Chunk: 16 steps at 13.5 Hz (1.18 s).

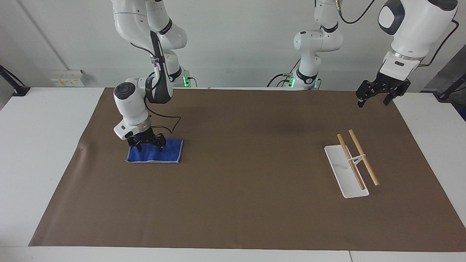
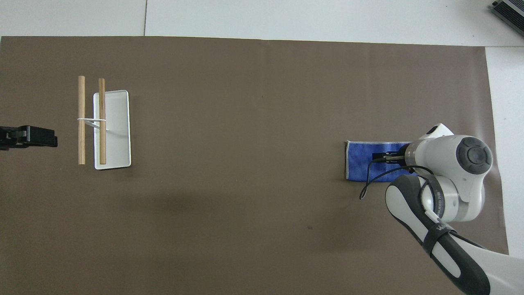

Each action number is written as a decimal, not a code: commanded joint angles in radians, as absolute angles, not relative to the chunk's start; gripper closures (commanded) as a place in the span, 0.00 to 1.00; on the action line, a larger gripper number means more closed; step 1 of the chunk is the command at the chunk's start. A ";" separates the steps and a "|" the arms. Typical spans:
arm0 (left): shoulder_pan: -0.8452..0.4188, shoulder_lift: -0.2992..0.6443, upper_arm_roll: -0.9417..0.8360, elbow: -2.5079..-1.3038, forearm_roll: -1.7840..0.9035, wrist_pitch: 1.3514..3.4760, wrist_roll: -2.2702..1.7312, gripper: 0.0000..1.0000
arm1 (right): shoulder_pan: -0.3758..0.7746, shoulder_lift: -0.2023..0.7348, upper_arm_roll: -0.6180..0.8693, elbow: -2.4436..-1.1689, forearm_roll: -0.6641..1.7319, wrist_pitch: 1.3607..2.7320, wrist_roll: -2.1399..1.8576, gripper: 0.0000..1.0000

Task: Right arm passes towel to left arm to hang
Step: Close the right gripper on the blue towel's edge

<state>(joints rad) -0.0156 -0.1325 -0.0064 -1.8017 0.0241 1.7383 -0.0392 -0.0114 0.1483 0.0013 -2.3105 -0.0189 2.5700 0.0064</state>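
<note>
The blue towel (image 1: 167, 154) lies flat on the brown mat toward the right arm's end of the table. My right gripper (image 1: 150, 147) is down on it, open, with both fingertips spread over the towel's middle and seeming to touch the cloth. In the overhead view the right arm's wrist covers part of the towel (image 2: 362, 162), and only a black bit of the right gripper (image 2: 381, 156) shows. My left gripper (image 1: 373, 103) hangs open and holds nothing, waiting above the middle of the mat's edge at the left arm's end, and shows again at the overhead frame's edge (image 2: 41, 139).
A white tray (image 1: 340, 171) carrying two wooden rods (image 1: 358, 156) on a thin stand sits toward the left arm's end (image 2: 118, 127). The brown mat (image 1: 247, 189) covers most of the white table. A loose black cable loops off the right wrist (image 1: 171, 123).
</note>
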 commanded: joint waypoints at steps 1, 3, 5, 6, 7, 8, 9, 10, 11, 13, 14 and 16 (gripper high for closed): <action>-0.012 -0.150 -0.009 -1.813 0.034 1.735 -0.025 0.00 | -0.025 0.160 0.008 -2.327 -0.009 2.609 -0.017 0.00; -0.011 -0.150 -0.009 -1.815 0.029 1.740 -0.023 0.00 | -0.026 0.163 0.008 -2.327 -0.008 2.611 -0.012 0.43; -0.011 -0.150 -0.008 -1.815 0.026 1.741 -0.023 0.00 | -0.026 0.164 0.008 -2.327 -0.008 2.611 0.006 0.93; -0.011 -0.150 -0.009 -1.816 0.025 1.741 -0.023 0.00 | -0.018 0.166 0.008 -2.319 -0.008 2.608 0.058 1.00; -0.011 -0.150 -0.009 -1.818 0.025 1.741 -0.020 0.00 | -0.009 0.170 0.008 -2.312 -0.009 2.608 0.101 1.00; -0.011 -0.150 -0.008 -1.818 0.025 1.740 -0.020 0.00 | 0.000 0.170 0.008 -2.290 -0.009 2.596 0.113 1.00; -0.011 -0.150 -0.008 -1.818 0.023 1.740 -0.020 0.00 | 0.008 0.170 0.009 -2.266 -0.008 2.567 0.126 1.00; -0.011 -0.150 -0.008 -1.818 0.012 1.740 -0.020 0.00 | 0.011 0.166 0.009 -2.237 -0.008 2.522 0.142 1.00; -0.011 -0.152 -0.008 -1.818 0.000 1.740 -0.020 0.00 | 0.011 0.157 0.012 -2.208 0.001 2.490 0.146 1.00; -0.011 -0.152 -0.008 -1.819 -0.005 1.736 -0.020 0.00 | 0.014 0.141 0.035 -2.120 0.079 2.398 0.149 1.00; -0.011 -0.152 -0.006 -1.819 -0.005 1.736 -0.020 0.00 | 0.012 0.138 0.047 -2.074 0.134 2.357 0.149 1.00; -0.012 -0.150 -0.006 -1.818 -0.005 1.730 -0.025 0.00 | 0.012 0.141 0.048 -1.972 0.280 2.298 0.149 1.00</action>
